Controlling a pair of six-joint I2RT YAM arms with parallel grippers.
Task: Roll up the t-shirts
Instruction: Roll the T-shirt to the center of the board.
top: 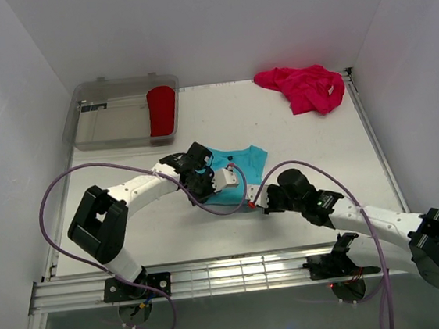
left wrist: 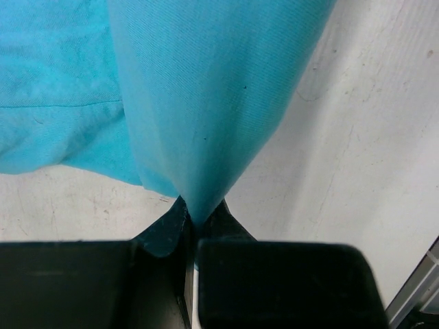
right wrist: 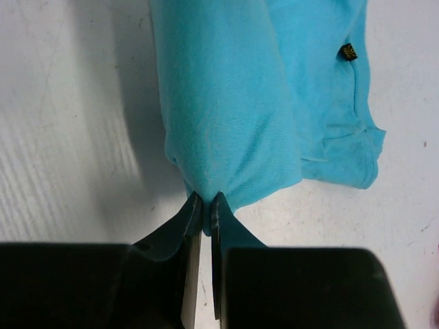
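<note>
The turquoise-blue t-shirt (top: 242,165) lies partly folded at the middle of the table, between my two arms. My left gripper (left wrist: 195,214) is shut on a taut fold of this shirt (left wrist: 206,103), which rises from its jaws. My right gripper (right wrist: 206,200) is shut on the end of a rolled part of the same shirt (right wrist: 226,123). In the top view the left gripper (top: 215,182) sits on the shirt's left side and the right gripper (top: 256,202) at its near right corner. A magenta-pink t-shirt (top: 303,86) lies crumpled at the back right. A red t-shirt (top: 162,111) sits rolled in the bin.
A clear plastic bin (top: 113,121) stands at the back left and holds the red roll. White walls close in the table (top: 295,137) on three sides. A metal rail (top: 239,274) runs along the near edge. Purple cables loop from both arms.
</note>
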